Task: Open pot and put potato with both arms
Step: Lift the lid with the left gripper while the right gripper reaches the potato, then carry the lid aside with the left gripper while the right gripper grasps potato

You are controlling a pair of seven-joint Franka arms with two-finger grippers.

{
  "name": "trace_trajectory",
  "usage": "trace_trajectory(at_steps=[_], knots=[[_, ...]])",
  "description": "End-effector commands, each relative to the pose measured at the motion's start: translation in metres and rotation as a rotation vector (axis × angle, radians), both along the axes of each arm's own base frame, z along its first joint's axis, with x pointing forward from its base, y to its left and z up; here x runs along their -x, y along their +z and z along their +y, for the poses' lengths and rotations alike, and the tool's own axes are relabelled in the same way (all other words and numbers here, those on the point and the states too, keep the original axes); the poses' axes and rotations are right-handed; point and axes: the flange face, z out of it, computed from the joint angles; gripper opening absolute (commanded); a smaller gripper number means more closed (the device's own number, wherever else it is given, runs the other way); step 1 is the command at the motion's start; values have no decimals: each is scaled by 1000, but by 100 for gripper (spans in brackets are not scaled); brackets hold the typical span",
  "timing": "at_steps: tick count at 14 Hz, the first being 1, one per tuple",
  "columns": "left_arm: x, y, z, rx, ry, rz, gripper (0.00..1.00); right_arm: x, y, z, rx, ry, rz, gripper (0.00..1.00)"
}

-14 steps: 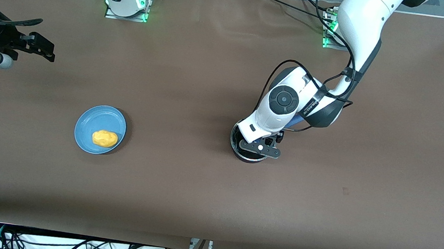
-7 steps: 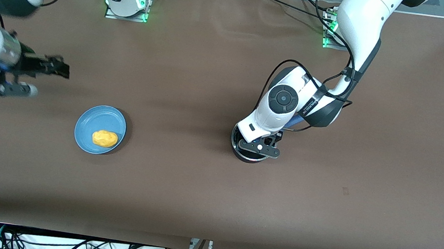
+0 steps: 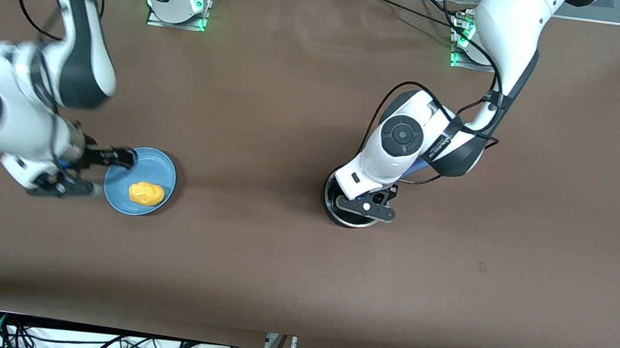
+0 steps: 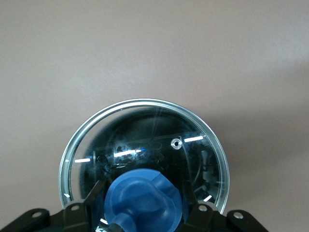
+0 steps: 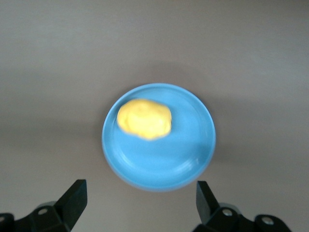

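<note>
While the left tool (image 3: 368, 201) is sitting low over the pot (image 3: 340, 212), we are seeing only a dark round edge of that pot from the front, because the white arm is covering most of it. We are not seeing the pot's long handle well; just a bit of blue is peeking out under the arm. From the left wrist, we are looking down on the glass lid (image 4: 145, 145), which is lying on the pot. Its blue knob (image 4: 143, 200) is sitting between the two black fingers (image 4: 89, 203), and they are squeezing it.

We are seeing the right tool (image 3: 104, 165) hanging over the edge of the blue plate (image 3: 156, 165), toward the right arm's end of the tabletop (image 3: 275, 275). This arm is looking smeared. From the right wrist, its fingers (image 5: 75, 198) are standing wide apart with nothing between them. The potato (image 3: 146, 193) is lying on the plate, well apart from the pot.
</note>
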Motion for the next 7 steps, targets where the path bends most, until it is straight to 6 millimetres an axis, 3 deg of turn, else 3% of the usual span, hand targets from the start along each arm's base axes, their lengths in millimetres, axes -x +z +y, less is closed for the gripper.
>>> trace_trajectory(at_steps=[1,3,7], knots=[[-8,35,30,-18,-63,-16,62,-16,-56,-14,9,-31,-12,100],[-26,52,70,-18,-86,-35,62,-19,-80,-17,11,-63,-22,100],[-56,76,183,-20,-217,-15,59,-18,-108,-17,17,-150,-26,100]])
